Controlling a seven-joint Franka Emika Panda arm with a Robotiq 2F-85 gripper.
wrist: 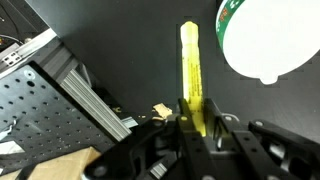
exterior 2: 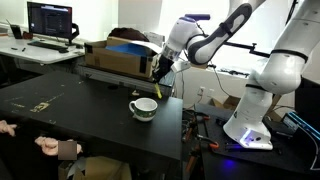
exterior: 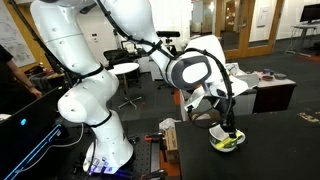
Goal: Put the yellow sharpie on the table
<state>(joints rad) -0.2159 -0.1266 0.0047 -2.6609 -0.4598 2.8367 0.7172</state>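
Note:
The yellow sharpie is a slim yellow pen clamped between my gripper's fingers. It sticks out over the dark table top, next to the white mug with green markings. In an exterior view the gripper hangs above the black table, just behind the mug, and the sharpie shows as a small yellow streak. In an exterior view the gripper sits right over the mug. The pen's tip is clear of the table.
A cardboard box stands at the table's far edge, with a monitor on a desk behind it. A person's hand rests at the near corner. A metal rail and perforated plate lie beside the table edge.

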